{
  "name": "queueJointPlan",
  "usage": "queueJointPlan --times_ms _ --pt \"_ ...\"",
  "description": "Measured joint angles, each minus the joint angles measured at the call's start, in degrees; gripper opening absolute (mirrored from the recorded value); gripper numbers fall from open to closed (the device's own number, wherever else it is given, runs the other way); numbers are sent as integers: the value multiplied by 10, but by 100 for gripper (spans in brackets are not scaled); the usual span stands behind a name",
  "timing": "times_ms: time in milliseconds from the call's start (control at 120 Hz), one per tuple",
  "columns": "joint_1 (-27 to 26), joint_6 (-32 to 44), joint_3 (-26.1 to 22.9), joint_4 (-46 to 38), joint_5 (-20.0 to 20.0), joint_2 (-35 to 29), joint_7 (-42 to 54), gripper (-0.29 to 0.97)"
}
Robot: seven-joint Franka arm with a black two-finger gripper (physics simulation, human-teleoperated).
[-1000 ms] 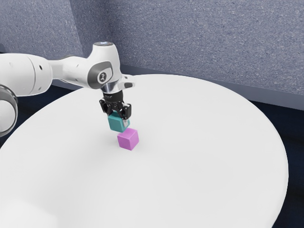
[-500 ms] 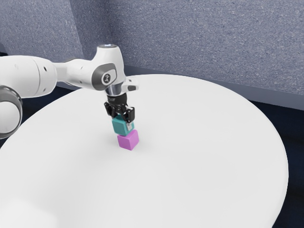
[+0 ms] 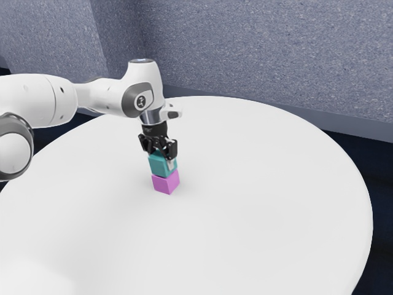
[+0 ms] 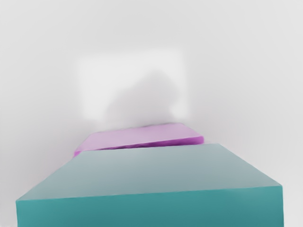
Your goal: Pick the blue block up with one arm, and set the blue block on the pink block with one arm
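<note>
Blue block point(image 3: 159, 166), more teal than blue in this light, sits clenched between the jaws of the black gripper point(image 3: 162, 158), one black jaw pressed to each of two opposite sides while the hand points straight down. Directly beneath the jaws, under the blue block, stands the pink block point(image 3: 166, 184); the two line up closely, teal over pink, and their faces meet or very nearly meet, though whether they truly touch cannot be told. From the wrist view the blue block point(image 4: 151, 184) looms large just under the hand, and the pink block point(image 4: 142, 137) peeps out past its far edge, a strip of its top face showing. Above the jaws, the white arm point(image 3: 92, 98) carries a round grey cap point(image 3: 140, 100) with a small white mark on it, too small to read. Both blocks rest over a round white table point(image 3: 258, 203), whose bare surface spreads well out from the jaws on every side. Beyond the pink block, seen from the wrist, a soft grey shadow point(image 4: 142, 101) lies on the table point(image 4: 236, 71). Behind the arm rises a speckled blue-grey wall point(image 3: 276, 49), and a dark floor point(image 3: 374, 153) shows past the table's rim.
</note>
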Motion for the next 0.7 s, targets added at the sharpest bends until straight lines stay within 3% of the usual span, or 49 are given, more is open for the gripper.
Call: queueJointPlan --times_ms 375,700 --pt "-2 -2 3 9 -4 9 1 37" --pt "-3 -12 4 22 -9 10 11 60"
